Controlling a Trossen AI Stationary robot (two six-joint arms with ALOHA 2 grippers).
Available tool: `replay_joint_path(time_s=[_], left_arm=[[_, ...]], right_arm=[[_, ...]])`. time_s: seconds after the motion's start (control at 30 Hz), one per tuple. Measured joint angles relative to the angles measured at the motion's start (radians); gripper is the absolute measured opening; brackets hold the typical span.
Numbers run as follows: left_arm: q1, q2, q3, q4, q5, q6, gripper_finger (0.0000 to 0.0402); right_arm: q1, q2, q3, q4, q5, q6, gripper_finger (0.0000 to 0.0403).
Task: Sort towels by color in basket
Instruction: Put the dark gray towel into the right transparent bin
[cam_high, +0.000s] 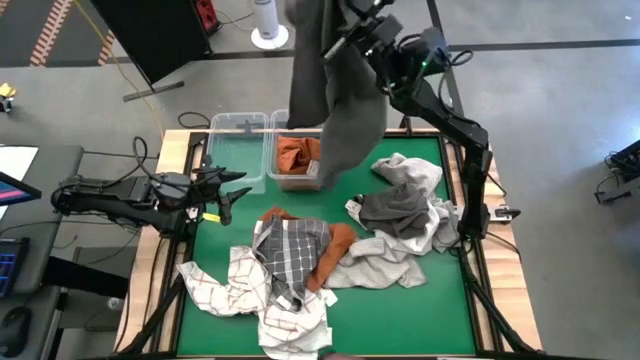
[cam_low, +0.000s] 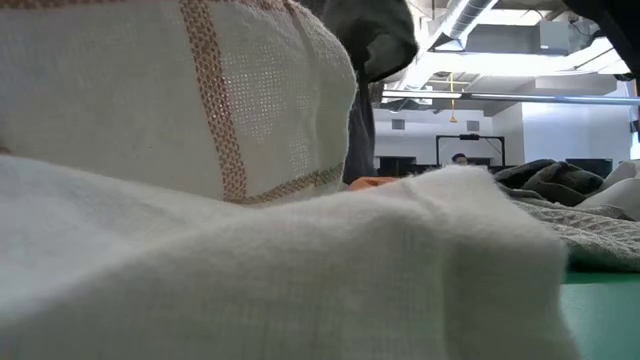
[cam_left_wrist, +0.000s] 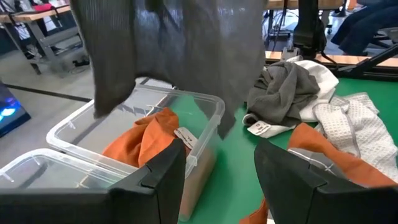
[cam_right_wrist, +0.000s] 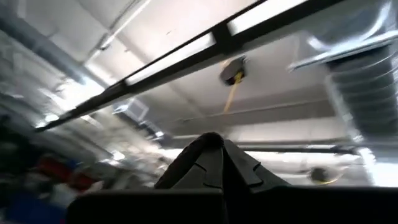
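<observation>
A dark grey towel (cam_high: 350, 120) hangs high over the far side of the table, and my right gripper (cam_high: 345, 38) is shut at its upper end. Its lower end (cam_left_wrist: 174, 50) dangles above a clear bin (cam_high: 272, 180) with a rust-orange towel (cam_high: 296, 155) inside. My left gripper (cam_left_wrist: 217, 180) waits open at the table's left edge, level, pointing at the bins. A pile of towels lies on the green table (cam_high: 400, 310): a grey one with a white grid (cam_high: 290, 250), a white one with red checks (cam_high: 225, 285) and a grey one (cam_high: 395, 205). My right gripper holds the dark grey towel by its upper end (cam_high: 330, 40); the cloth and the arm hide the exact spot. Its wrist view shows the shut fingers (cam_right_wrist: 211, 162) slanting up at the ceiling with no cloth in sight. The towel hangs slack, clear of the table.
A second clear bin (cam_high: 238, 150) stands left of the one with the orange towel, with no cloth in it. Another orange towel (cam_high: 335, 250) lies in the pile. White cloth (cam_low: 200, 200) fills most of the low view. Bare green table shows at the near right.
</observation>
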Motion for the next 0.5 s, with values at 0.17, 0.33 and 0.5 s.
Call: replay_joint_path(time_s=[0.17, 0.33, 0.5], left_arm=[[0.000, 0.000, 0.000, -0.003, 0.000, -0.005, 0.0180], [0.000, 0.000, 0.000, -0.013, 0.001, -0.015, 0.0180], [0.000, 0.000, 0.000, -0.029, 0.002, -0.032, 0.0180]], right_arm=[[0.000, 0.005, 0.001, -0.234, -0.009, 0.046, 0.0017], [-0.005, 0.004, 0.001, -0.563, 0.047, 0.062, 0.0017], [-0.046, 0.005, 0.001, -0.884, 0.113, 0.130, 0.0017]])
